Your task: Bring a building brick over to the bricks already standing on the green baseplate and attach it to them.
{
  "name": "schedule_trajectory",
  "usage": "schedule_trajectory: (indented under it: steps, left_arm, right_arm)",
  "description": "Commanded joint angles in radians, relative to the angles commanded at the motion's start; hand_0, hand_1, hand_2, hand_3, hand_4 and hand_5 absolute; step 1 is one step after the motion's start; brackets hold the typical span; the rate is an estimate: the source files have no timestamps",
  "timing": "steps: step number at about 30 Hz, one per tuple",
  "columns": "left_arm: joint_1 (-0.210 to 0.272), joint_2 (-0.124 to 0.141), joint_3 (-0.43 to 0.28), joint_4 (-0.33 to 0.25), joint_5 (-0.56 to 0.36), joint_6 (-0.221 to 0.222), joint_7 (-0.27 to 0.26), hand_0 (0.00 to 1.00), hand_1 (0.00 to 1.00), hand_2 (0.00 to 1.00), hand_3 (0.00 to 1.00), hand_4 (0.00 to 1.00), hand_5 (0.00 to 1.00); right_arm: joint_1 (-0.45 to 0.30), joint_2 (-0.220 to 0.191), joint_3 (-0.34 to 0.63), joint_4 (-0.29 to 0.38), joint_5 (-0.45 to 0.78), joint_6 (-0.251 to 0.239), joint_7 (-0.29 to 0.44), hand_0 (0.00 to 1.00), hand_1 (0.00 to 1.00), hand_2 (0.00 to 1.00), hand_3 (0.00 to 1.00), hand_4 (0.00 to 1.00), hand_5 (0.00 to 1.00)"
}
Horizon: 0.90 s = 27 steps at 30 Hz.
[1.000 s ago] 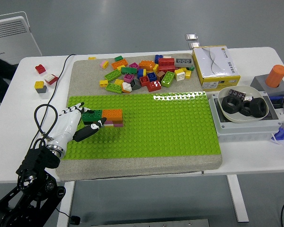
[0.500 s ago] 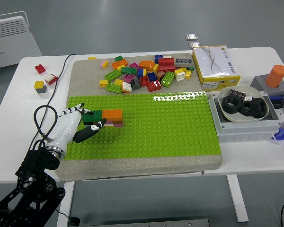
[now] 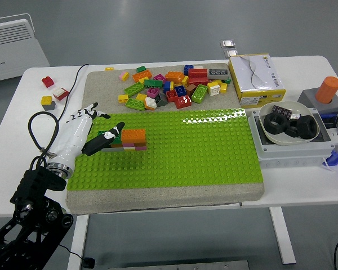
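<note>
On the left part of the green baseplate stands a small cluster of joined bricks: an orange brick on top, a pink and purple layer under it, and a dark green brick at its left end. My left hand, white with black fingertips, hovers at the cluster's left side. Its fingers are spread toward the mat's edge, and its black thumb lies across the dark green brick, hiding part of it. Nothing is clasped in the hand. The right arm is out of view.
Several loose bricks lie piled on the grey mat behind the baseplate. A few more bricks sit at the table's far left. To the right are a yellow box, a bowl of black nuts and an orange cylinder.
My left hand has moved up and back toward the far left, its fingers lifting off the baseplate's left edge. The thumb now reaches over the dark green brick. The bricks stayed put.
</note>
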Motion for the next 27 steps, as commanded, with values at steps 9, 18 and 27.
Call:
schedule_trajectory:
  steps: [9, 18, 27]
  left_arm:
    - [0.038, 0.001, -0.16, -0.038, -0.315, 0.009, -0.205, 0.801, 0.755, 0.802, 0.829, 0.851, 0.917]
    - [0.041, 0.025, -0.31, -0.089, -0.649, -0.064, -0.361, 0.718, 0.688, 0.716, 0.815, 0.872, 0.888]
    - [0.045, 0.054, -0.332, -0.08, -0.974, -0.081, -0.363, 0.686, 0.639, 0.661, 0.786, 0.878, 0.866]
  right_arm:
    - [-0.019, 0.029, -0.186, 0.0, 0.165, -0.02, -0.013, 0.709, 0.66, 0.725, 0.762, 0.872, 0.998]
    - [-0.056, 0.1, -0.482, 0.0, 0.475, -0.051, 0.003, 0.704, 0.663, 0.765, 0.775, 0.867, 0.998]
    - [-0.057, 0.113, -0.724, 0.0, 0.708, -0.066, 0.024, 0.705, 0.664, 0.751, 0.783, 0.859, 0.998]
